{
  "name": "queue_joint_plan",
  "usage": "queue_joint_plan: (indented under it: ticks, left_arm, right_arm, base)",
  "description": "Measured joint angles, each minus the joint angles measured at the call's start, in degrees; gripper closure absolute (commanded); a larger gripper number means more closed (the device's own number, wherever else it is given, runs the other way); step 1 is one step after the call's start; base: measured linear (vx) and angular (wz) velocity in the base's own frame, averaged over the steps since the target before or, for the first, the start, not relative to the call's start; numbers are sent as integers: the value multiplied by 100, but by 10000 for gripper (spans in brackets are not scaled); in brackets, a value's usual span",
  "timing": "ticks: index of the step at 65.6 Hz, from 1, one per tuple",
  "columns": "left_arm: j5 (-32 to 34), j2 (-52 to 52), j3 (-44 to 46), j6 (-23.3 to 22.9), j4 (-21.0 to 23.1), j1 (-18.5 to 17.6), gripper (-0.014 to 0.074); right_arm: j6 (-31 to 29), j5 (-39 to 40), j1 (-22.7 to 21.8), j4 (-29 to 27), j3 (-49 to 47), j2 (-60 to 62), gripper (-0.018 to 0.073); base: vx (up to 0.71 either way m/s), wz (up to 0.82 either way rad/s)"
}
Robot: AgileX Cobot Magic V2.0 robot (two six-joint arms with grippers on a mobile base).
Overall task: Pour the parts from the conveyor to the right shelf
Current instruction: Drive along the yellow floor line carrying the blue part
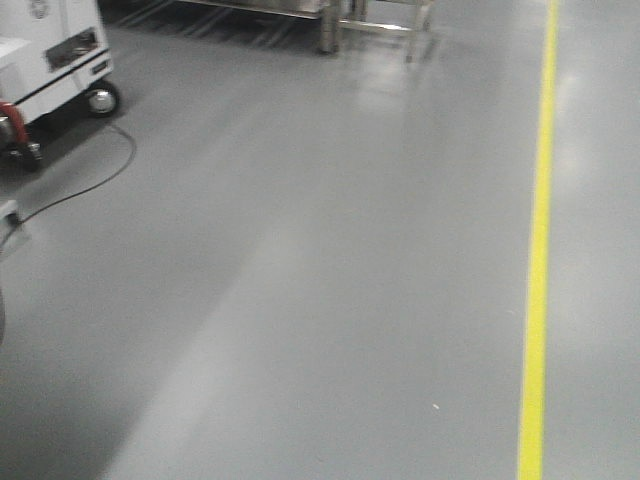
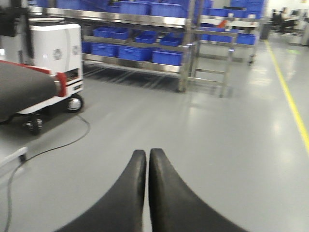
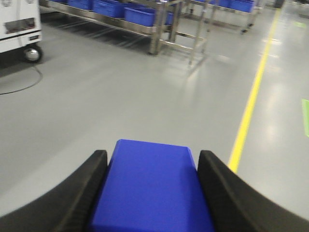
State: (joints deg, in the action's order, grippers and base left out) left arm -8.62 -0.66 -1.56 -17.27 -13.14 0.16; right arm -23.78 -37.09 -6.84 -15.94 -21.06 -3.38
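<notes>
In the right wrist view a bright blue boxy part [image 3: 152, 188] fills the space between the black fingers of my right gripper [image 3: 153, 154], which is shut on it above the grey floor. My left gripper [image 2: 147, 153] is shut with nothing between its fingers and also hangs over the floor. The conveyor [image 2: 24, 89], a dark grey belt with a red stripe, shows at the left edge of the left wrist view. Far ahead stands the steel right shelf [image 2: 145, 48] with rows of blue bins [image 2: 166, 57]; its frame also shows at the top of the right wrist view [image 3: 157, 29].
A white wheeled cart [image 2: 55, 53] stands beside the conveyor, and a black cable [image 2: 58, 145] runs across the floor from it. A yellow line [image 1: 538, 250] runs along the floor on the right. A smaller steel stand [image 2: 212, 63] sits next to the shelf.
</notes>
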Motion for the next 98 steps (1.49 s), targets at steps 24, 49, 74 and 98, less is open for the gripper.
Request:
queue_joint_plan:
  ticks: [24,49,74,98]
  left_arm:
    - [0,0,0,0,0,0,603]
    - [0,0,0,0,0,0,603]
    - [0,0,0,0,0,0,603]
    - [0,0,0,0,0,0,603]
  right_arm:
    - [0,0,0,0,0,0,564]
    - [0,-7,0,0,0,0,564]
    - [0,-7,0,0,0,0,564]
    - [0,-7,0,0,0,0,564]
  base:
    - [-27,-63]
    - [-17,-60]
    - [-6,-25]
    - [5,-1]
